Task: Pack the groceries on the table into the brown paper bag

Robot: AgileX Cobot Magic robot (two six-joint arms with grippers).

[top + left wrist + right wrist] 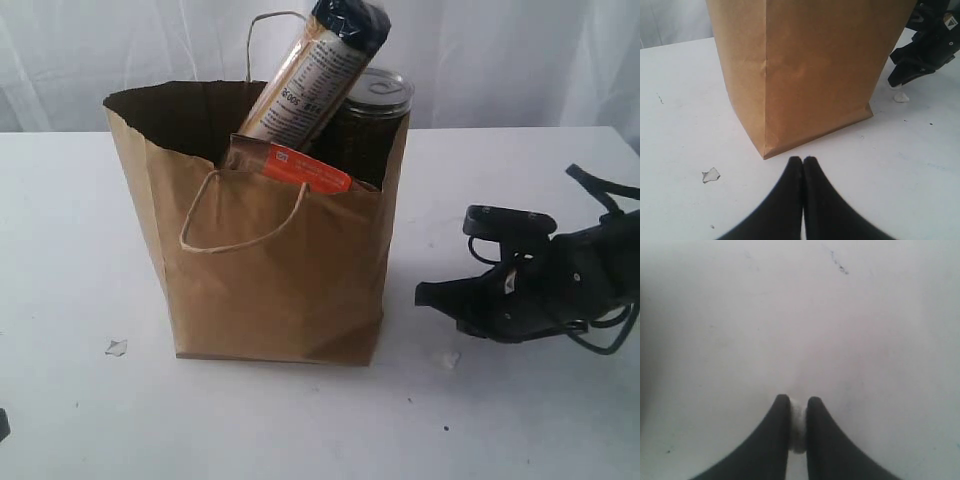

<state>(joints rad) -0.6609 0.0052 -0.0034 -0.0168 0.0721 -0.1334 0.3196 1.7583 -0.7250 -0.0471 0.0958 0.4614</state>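
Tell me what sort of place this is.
Probably a robotics lab or test bench, not a home kitchen: a bare white table, a plain white curtain behind it, and the black right gripper beside the brown paper bag.

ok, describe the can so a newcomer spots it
Start at the brown paper bag on the white table. The can pokes from its open top, right side. Unlike the tilted pasta packet and orange pouch, it's a dark cylinder with a shiny metal lid.
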